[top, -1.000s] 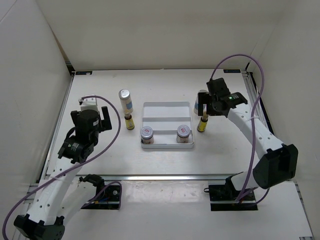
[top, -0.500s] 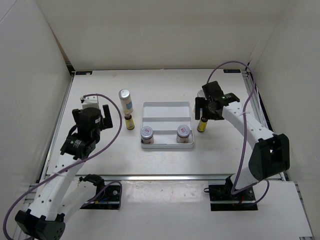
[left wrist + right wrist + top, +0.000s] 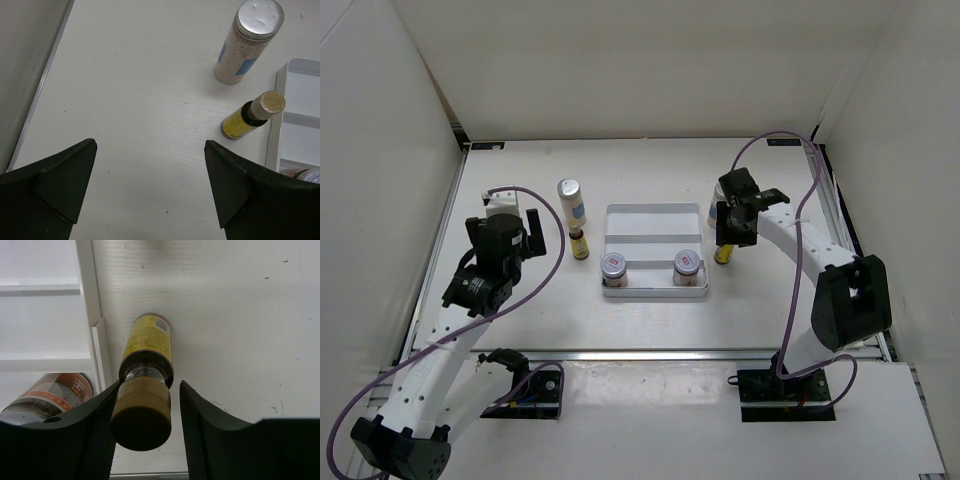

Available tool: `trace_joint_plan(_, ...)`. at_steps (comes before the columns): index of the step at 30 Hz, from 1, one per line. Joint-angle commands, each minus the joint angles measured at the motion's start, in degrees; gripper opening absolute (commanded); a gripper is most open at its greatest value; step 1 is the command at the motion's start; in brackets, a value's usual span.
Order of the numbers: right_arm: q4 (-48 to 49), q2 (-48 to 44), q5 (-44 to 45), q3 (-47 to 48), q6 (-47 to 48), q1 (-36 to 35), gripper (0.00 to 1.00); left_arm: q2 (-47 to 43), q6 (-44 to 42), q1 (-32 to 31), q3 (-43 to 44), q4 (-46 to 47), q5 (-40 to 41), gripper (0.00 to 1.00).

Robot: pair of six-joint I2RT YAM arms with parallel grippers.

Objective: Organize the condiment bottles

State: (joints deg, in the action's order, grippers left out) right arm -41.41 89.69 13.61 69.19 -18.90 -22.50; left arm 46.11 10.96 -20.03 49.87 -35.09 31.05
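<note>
White panel walls (image 3: 620,70) enclose a matte, faintly wood-grained table (image 3: 520,320). Two squat red-marked jars (image 3: 613,265) (image 3: 687,262) stand in the white tray (image 3: 654,212). To its left are one tall silver-capped bottle (image 3: 248,42) and one slim yellow bottle (image 3: 252,116). The right gripper (image 3: 146,405) straddles a second yellow bottle (image 3: 146,347) beside the tray without clamping it. The left gripper (image 3: 150,165) hangs spread.

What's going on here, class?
The right gripper, open, straddles the cap of a slim yellow bottle standing just right of the white tray, not yet clamped. The left gripper hovers open over the table, near a tall white bottle and a second slim bottle. Two squat jars sit in the tray's near compartment.
</note>
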Motion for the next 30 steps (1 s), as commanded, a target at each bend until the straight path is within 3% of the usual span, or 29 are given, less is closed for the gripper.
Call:
trace_joint_plan(1, 1.5, 0.8, 1.6, 0.9, 0.5, 0.2, 0.52, -0.3, -0.2, 0.2, 0.8, 0.8, 1.0, 1.00)
trace_joint_plan(4, 1.5, 2.0, 2.2, 0.9, 1.1, 0.8, 0.52, 0.2, -0.2, 0.2, 0.8, 0.8, 1.0, 1.00)
trace_joint_plan(8, 2.0, 2.5, 2.2, 1.5, 1.6, 0.8, 0.62, 0.7, -0.2, 0.2, 0.8, 0.8, 1.0, 1.00)
trace_joint_plan(14, 2.6, 3.0, 2.2, 2.5, 2.1, 1.3, 0.62, 0.7, -0.2, 0.2, 0.8, 0.8, 1.0, 1.00)
trace_joint_plan(17, 3.1, 3.0, 1.6, 2.5, 2.1, 1.3, 0.55, 1.3, -0.2, 0.2, 0.8, 0.8, 1.0, 1.00)
trace_joint_plan(18, 3.1, 3.0, 1.6, 2.5, 2.1, 1.3, 0.46, 1.3, -0.2, 0.2, 0.8, 0.8, 1.0, 1.00)
trace_joint_plan(19, 3.1, 3.0, 1.6, 2.5, 2.1, 1.3, 0.44, 1.3, -0.2, 0.2, 0.8, 0.8, 1.0, 1.00)
trace_joint_plan(24, 3.7, 3.0, 1.6, 2.5, 3.2, 1.3, 0.44, 1.3, -0.2, 0.2, 0.8, 0.8, 1.0, 1.00)
trace_joint_plan(28, 3.7, 2.4, 1.6, 2.5, 3.2, 1.3, 0.23, 1.3, -0.2, 0.2, 0.8, 0.8, 1.0, 1.00)
trace_joint_plan(30, 2.2, 1.9, 2.2, 3.2, 3.2, 1.3, 0.20, 1.3, -0.2, 0.2, 0.8, 0.8, 1.0, 1.00)
